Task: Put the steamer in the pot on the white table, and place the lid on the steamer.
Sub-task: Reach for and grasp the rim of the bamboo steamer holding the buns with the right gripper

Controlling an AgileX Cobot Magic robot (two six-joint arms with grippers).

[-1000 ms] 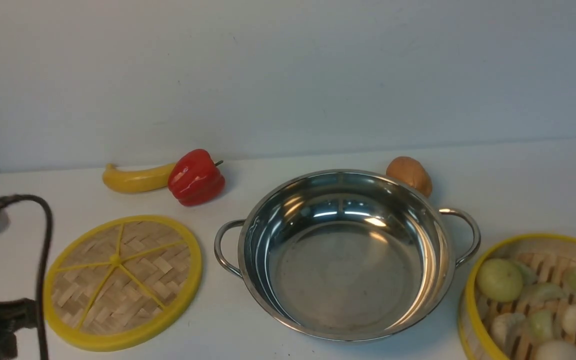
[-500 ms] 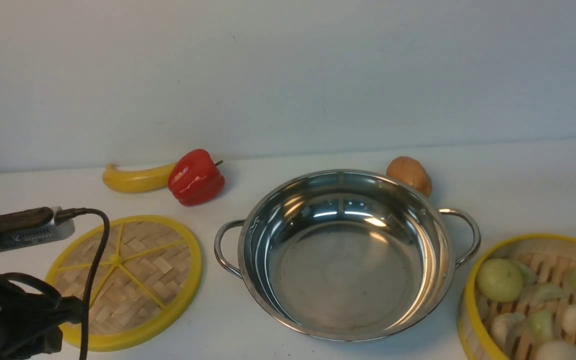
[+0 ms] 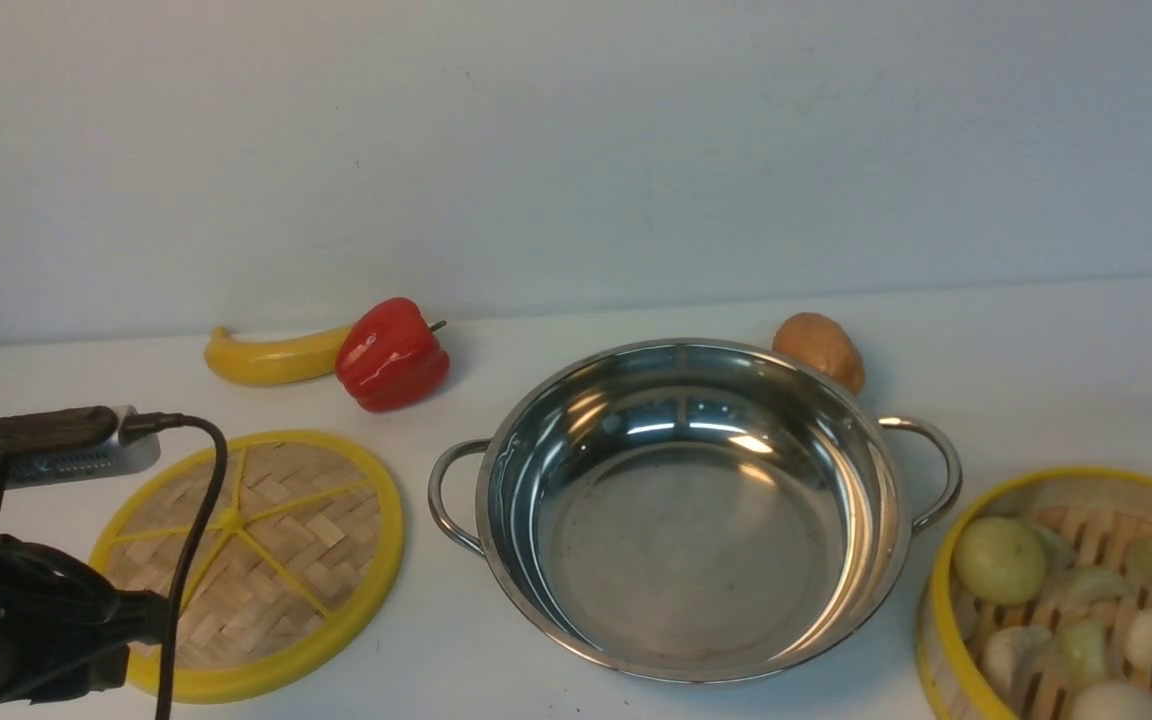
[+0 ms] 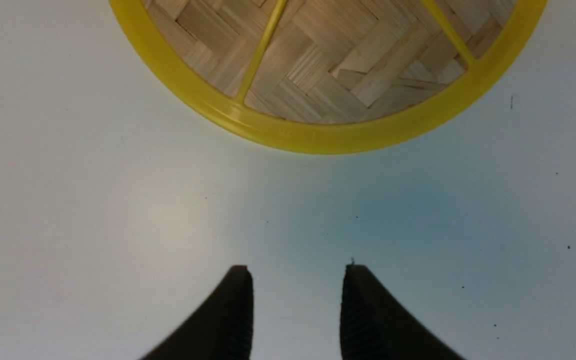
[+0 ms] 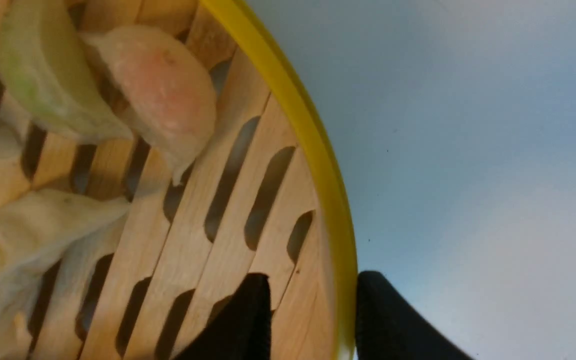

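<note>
Bamboo, light and stiff but thin-walled, the steamer (image 3: pixel 1086 472) sits on the white table (image 3: pixel 1036 350) to the right of the pot (image 3: pixel 496 470), not yet inside it (its loose dumplings (image 5: pixel 163 95) would likely slide if tipped). The right gripper (image 5: pixel 313 280) straddles its wall, one finger inside and one outside, not yet closed on it. The left gripper (image 4: pixel 295 272) hangs spread and empty beside the lid (image 3: pixel 246 565).

The wide, shiny, empty pot (image 3: pixel 696 560) stands upright mid-way across the white table (image 3: pixel 1036 380), the flat woven, yellow-rimmed lid (image 3: pixel 266 540) lying near its left handle and the yellow-rimmed bamboo steamer (image 3: pixel 1076 492), filled with pale dumplings, standing near its right handle, neither touching it.
</note>
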